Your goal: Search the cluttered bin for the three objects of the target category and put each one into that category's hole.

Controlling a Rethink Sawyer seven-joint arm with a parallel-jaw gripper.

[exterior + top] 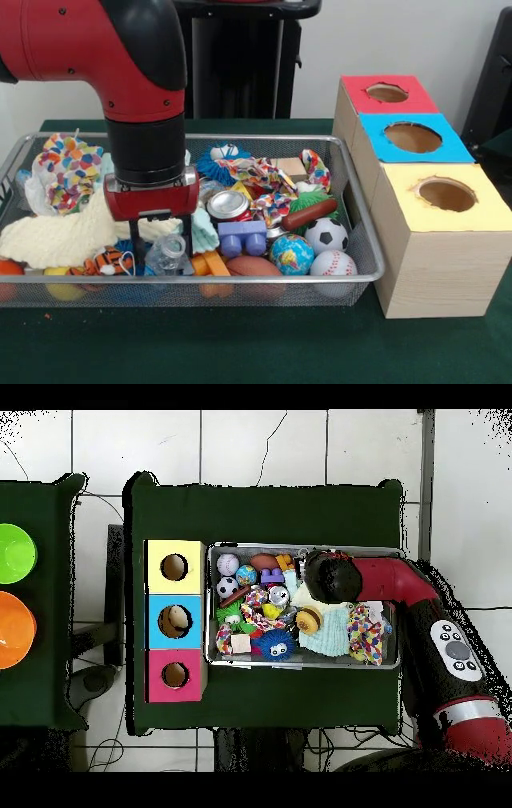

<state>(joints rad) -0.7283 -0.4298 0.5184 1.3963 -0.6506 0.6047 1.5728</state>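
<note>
The gripper reaches into the wire bin at its seven o'clock, fingers straddling a clear plastic bottle; whether they pinch it I cannot tell. The blue hole seems to hold something; others look empty

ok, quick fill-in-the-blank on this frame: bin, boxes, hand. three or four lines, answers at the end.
1. The three holed boxes have red, blue and ____ tops.
2. In the front view, the box nearest the camera has the ____ top.
3. The hand hangs low inside the wire ____, over a clear plastic bottle.
4. The baseball lies next to the black-and-white ____ ball.

Answers: yellow; yellow; bin; soccer
</note>
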